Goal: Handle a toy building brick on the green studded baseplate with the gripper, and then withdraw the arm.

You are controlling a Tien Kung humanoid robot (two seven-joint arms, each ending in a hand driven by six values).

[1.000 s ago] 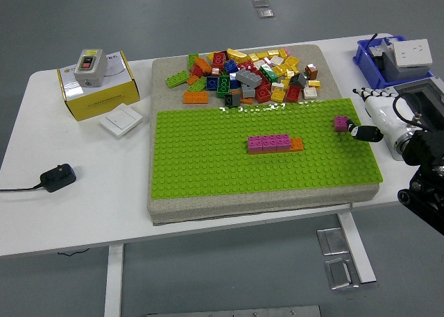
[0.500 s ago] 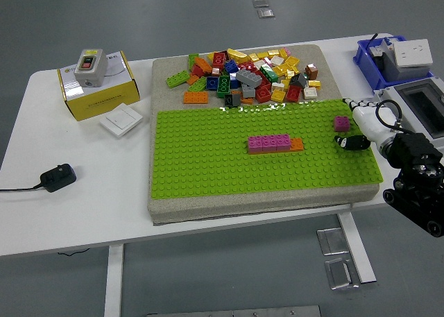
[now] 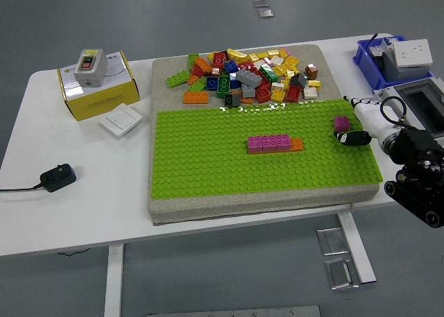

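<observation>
The green studded baseplate lies on a grey pad in the middle of the table. A small magenta brick stands alone on it near the right edge. A row of magenta bricks with an orange end brick sits at the plate's centre. My right hand reaches in from the right, its black tip low over the plate just below and right of the lone magenta brick, which is not lifted. The left arm is out of view.
A heap of loose coloured bricks lies on the pad behind the plate. A yellow box with a switch, a white wall switch and a black adapter are at the left. Blue bin at far right.
My right arm has moved down a little. Its black tip dropped from beside the lone magenta brick to lower on the plate, then shifted slightly toward the brick. The brick has not moved.
</observation>
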